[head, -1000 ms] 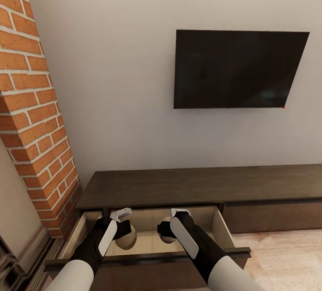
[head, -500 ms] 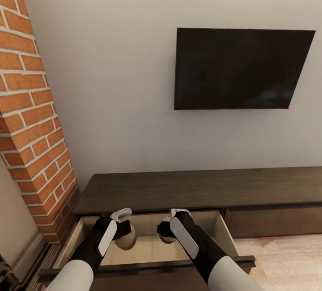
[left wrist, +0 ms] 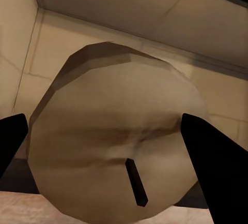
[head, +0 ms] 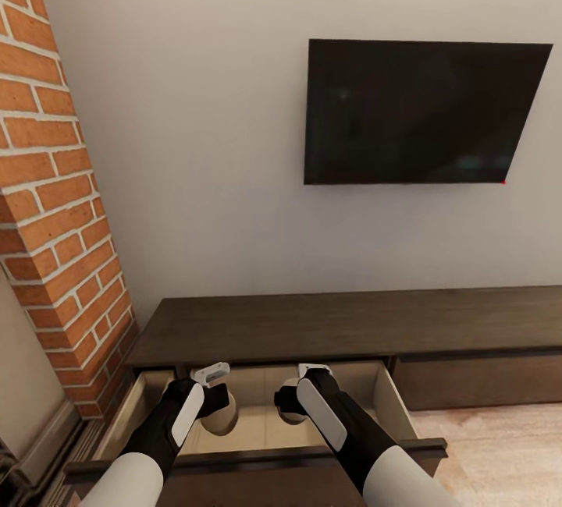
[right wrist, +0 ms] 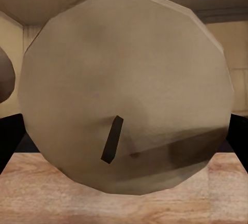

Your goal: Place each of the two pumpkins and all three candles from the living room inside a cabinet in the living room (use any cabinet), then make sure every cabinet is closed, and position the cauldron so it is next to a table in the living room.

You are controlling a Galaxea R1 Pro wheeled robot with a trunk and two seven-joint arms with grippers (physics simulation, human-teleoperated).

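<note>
Left gripper (head: 221, 404) and right gripper (head: 287, 405) each clasp a candle (left wrist: 116, 141) (right wrist: 126, 89) over the cabinet's (head: 328, 324) open drawer (head: 384, 402), arms hiding most of both candles in the head view; beyond at 1 o'clock hangs a dark TV (head: 421, 113).

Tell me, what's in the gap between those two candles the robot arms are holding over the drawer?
Nothing lies between the left candle and the right candle; the head view shows just the drawer's bare pale floor there.
</note>
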